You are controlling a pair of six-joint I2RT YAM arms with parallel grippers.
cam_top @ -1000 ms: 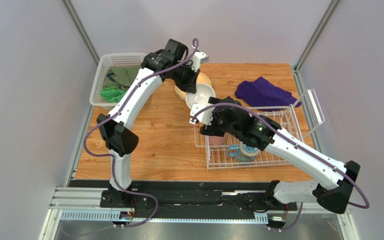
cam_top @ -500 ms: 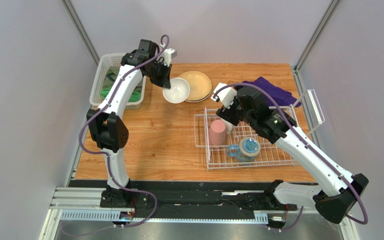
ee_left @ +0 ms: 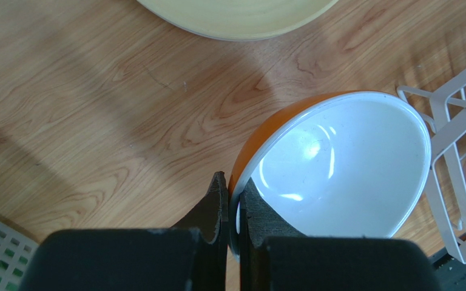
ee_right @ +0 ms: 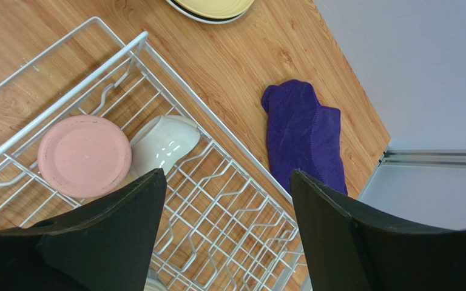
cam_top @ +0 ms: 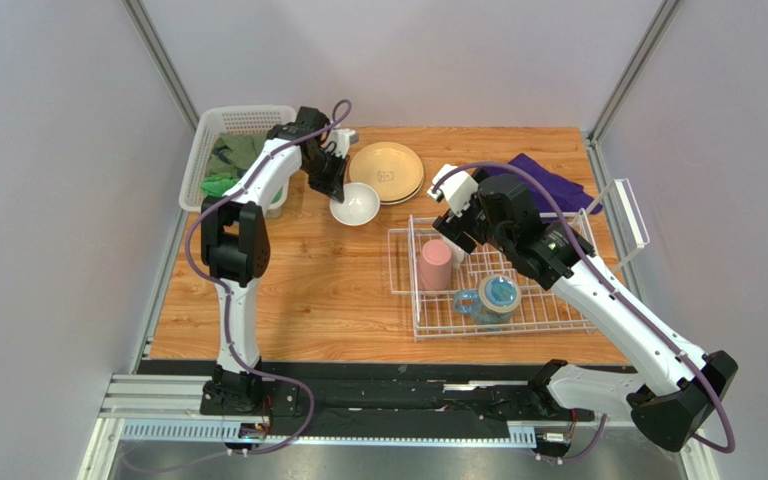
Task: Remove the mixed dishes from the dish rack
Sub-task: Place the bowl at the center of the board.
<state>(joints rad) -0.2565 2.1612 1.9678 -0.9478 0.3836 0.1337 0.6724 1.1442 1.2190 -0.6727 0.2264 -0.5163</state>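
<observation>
My left gripper (cam_top: 332,183) is shut on the rim of a small bowl (cam_top: 355,203), orange outside and white inside, low over the wood just left of the dish rack (cam_top: 518,318). The left wrist view shows one finger on each side of the bowl's (ee_left: 338,163) rim. Stacked cream-tan plates (cam_top: 386,172) lie behind it. My right gripper (cam_top: 455,222) is open and empty over the rack's back left corner. In the rack stand a pink tumbler (ee_right: 84,156), a white bowl (ee_right: 162,142) beside it, and a blue-handled mug (cam_top: 493,296).
A white mesh basket (cam_top: 198,160) with green cloths stands at the back left. A purple cloth (cam_top: 548,185) lies behind the rack. A clear panel (cam_top: 630,210) stands at the rack's right end. The rack's corner (ee_left: 454,109) is close to the held bowl.
My left gripper carried the bowl away from my right gripper, swung left, then brought it down toward the near side of the plates. My right gripper pulled back from the pink tumbler.
</observation>
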